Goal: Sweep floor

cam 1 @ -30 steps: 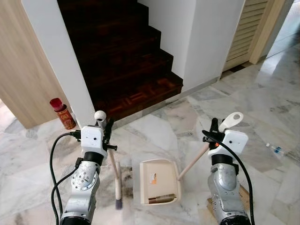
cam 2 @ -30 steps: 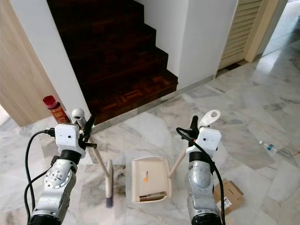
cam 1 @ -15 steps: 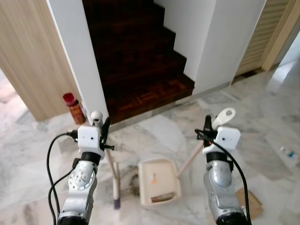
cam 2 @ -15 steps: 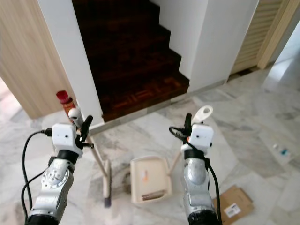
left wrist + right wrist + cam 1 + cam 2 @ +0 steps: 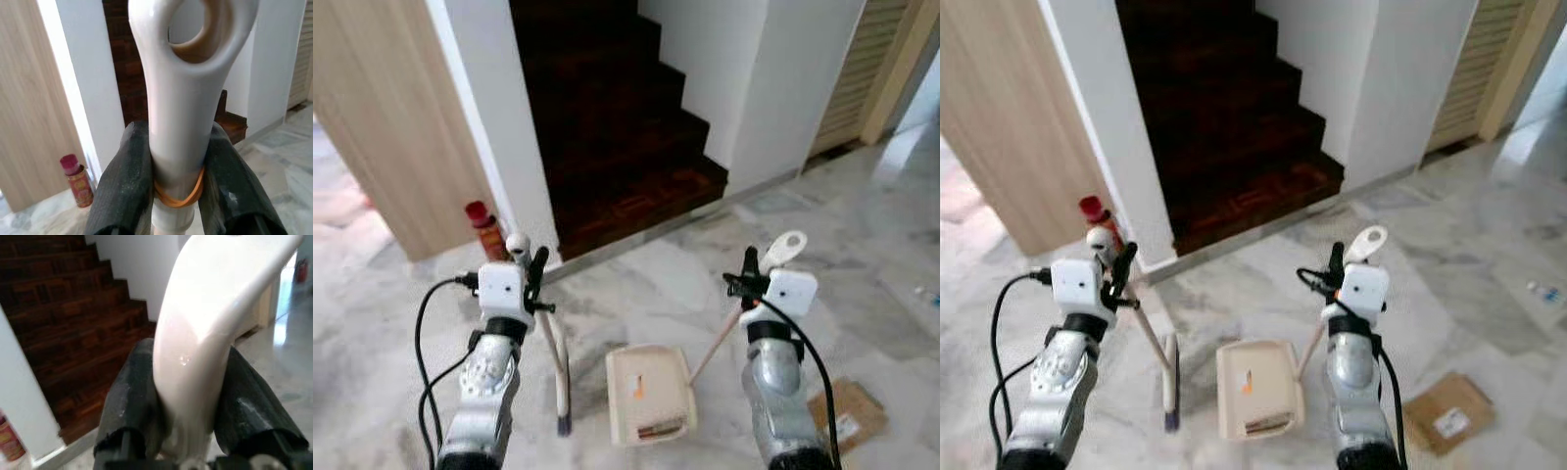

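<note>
In the left eye view we see the left tool (image 5: 530, 266) at lower left, clamped on the broom handle (image 5: 551, 348), whose brush end (image 5: 564, 425) rests on the marble floor (image 5: 636, 284). At lower right the right tool (image 5: 751, 266) grips the dustpan handle (image 5: 717, 338); the cream dustpan (image 5: 649, 392) lies on the floor at bottom centre, just right of the brush.

The right eye view adds a cardboard piece (image 5: 1446, 412) at lower right, a red can (image 5: 1095, 215) at middle left by the white wall, and dark wooden stairs (image 5: 1234, 117) at top centre.

In the left wrist view both black fingers (image 5: 124, 181) press the white handle, an orange rubber band (image 5: 178, 195) around it.

In the right wrist view the fingers (image 5: 132, 391) squeeze the white dustpan handle.
</note>
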### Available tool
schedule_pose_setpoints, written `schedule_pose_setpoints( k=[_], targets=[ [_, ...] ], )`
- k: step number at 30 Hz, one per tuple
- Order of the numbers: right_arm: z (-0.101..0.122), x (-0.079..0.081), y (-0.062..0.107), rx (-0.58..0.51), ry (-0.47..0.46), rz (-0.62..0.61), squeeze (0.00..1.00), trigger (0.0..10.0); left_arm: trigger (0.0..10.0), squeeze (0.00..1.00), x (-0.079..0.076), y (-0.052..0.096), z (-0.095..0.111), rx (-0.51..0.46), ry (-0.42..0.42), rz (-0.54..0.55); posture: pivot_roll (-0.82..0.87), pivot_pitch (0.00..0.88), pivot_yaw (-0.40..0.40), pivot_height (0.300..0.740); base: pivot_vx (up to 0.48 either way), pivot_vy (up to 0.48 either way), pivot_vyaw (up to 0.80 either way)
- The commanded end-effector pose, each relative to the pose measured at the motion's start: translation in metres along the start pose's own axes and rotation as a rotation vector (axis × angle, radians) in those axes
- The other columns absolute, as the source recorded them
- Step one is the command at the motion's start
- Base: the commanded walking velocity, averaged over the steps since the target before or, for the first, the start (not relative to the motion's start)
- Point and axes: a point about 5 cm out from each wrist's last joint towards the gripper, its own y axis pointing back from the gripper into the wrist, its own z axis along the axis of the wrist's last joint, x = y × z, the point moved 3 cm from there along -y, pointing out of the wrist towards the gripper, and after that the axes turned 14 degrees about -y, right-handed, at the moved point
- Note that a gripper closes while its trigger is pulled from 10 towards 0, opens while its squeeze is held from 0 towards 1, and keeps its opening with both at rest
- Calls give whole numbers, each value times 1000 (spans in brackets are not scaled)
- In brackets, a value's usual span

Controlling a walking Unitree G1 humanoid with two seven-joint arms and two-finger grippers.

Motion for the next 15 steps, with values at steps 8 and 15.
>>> schedule_pose_setpoints(
  k=[8,15],
  targets=[
    [11,15,-7,-48,-20,43,0,10000,10000,0,9,-4,9,-38,-6,24,64,0,34,740,0,269,0],
    [11,16,-7,-48,-17,47,0,10000,10000,0,9,-4,9,-37,-8,25,67,0,34,740,0,267,154]
  ],
)
